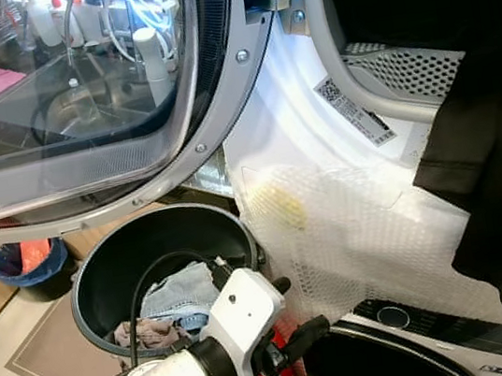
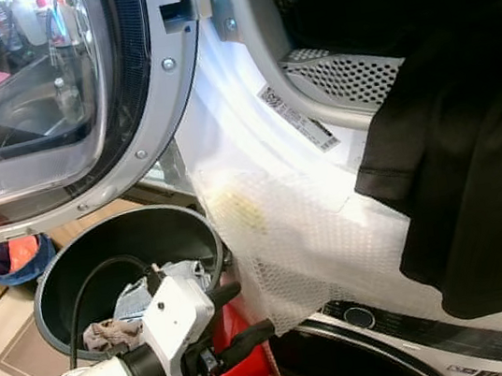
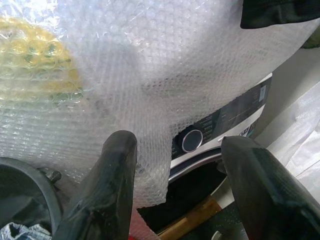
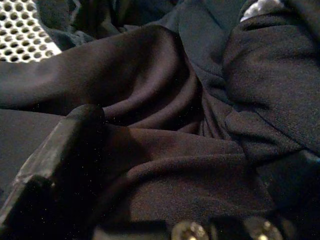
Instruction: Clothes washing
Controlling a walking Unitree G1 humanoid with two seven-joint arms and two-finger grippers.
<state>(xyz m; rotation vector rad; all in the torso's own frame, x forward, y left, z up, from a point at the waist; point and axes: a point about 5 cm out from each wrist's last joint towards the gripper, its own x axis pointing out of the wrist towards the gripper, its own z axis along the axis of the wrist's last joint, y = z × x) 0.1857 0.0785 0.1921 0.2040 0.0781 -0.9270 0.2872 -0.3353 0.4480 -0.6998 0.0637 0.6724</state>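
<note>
Roughly midway: your black garment [image 1: 500, 179] hangs over the drum [image 1: 404, 71] lip, right gripper's [image 4: 75, 165] jaw state hidden in cloth, left gripper [image 3: 185, 170] open, clothes [image 1: 178, 298] left in bin [image 1: 159, 235].

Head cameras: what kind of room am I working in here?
Probably a home laundry corner: stacked front-load machines, the upper one's round door open, a control dial on the lower one, a dark garment hanging from the drum, and a grey laundry bucket holding clothes.

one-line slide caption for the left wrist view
Open left pincer facing clear bubble wrap sheet draped above the lower washer's round control dial.
</note>
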